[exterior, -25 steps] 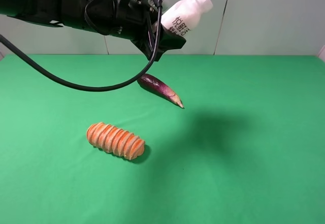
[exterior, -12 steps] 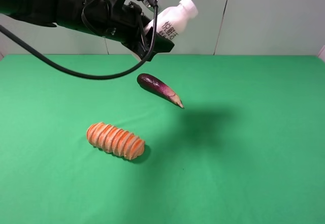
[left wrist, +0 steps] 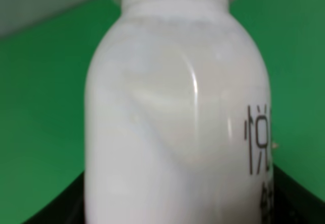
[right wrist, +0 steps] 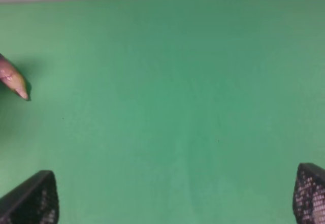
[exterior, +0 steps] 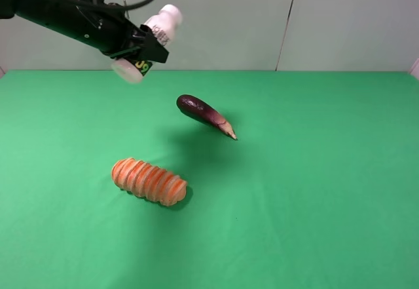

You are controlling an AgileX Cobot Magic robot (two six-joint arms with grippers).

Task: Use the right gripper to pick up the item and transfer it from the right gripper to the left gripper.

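Exterior high view: we log the small white plastic drink bottle (exterior: 161,25), with white screw cap and dark lettering, up in the air over the far left of the green worktop (exterior: 314,191), tilted, cap higher than base. The black left end effector (exterior: 140,50) pinches it across the mid body; cap and base stick out either side. Left wrist view: the bottle fills the picture, black jaw edges just showing at both flanks. Right wrist view: right end effector (right wrist: 172,201) spread wide, nothing between its jaws, bare worktop beneath; we cannot find it in the exterior view. Purple eggplant (exterior: 204,115) and ridged orange bread loaf (exterior: 149,181) lie on the worktop, well apart from the bottle. Our judgement: no handover looks under way. Handling, as we read it: light, smooth, thin-walled plastic, likely slippery and liable to dent under a hard squeeze; best taken on the straight wall below the shoulder, not by the cap
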